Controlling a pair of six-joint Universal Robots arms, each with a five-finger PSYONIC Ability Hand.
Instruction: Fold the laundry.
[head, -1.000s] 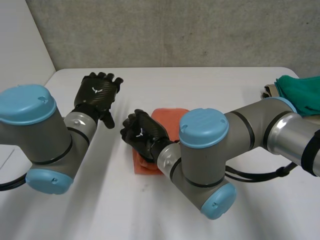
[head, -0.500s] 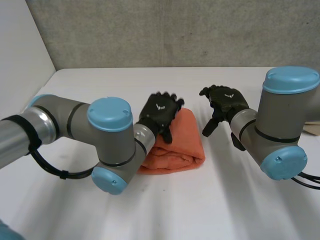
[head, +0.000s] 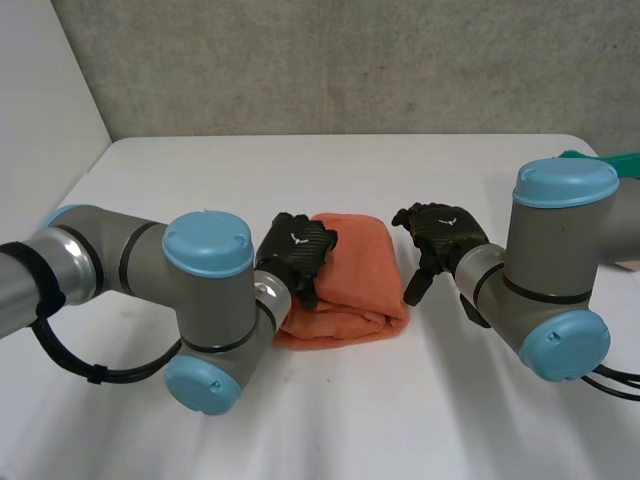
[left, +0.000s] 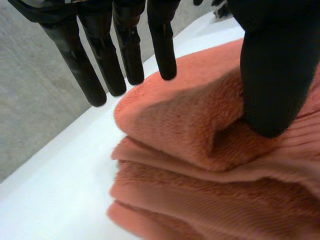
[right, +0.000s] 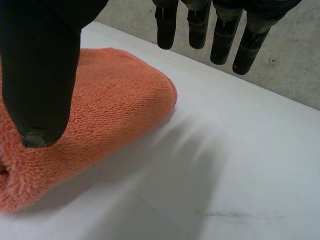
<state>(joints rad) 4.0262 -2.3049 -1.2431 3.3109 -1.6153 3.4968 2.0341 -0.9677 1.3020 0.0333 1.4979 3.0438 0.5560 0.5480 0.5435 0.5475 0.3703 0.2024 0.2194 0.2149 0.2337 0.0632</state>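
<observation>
The orange towel (head: 352, 275) lay folded in a thick stack in the middle of the table (head: 200, 180), and that piece looked done. The left hand (head: 296, 248) sat at its left edge, thumb pressing the top layer, fingers straight, gripping nothing. The right hand (head: 440, 232) hovered just beside the right edge, fingers straight, empty. The teal cloth (head: 612, 160) at the far right probably waited its turn

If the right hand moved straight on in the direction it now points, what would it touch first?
Probably the orange towel. The right hand has its thumb over the towel's end, while its fingers aim at the bare table beside it. I cannot tell how near the thumb is.
</observation>
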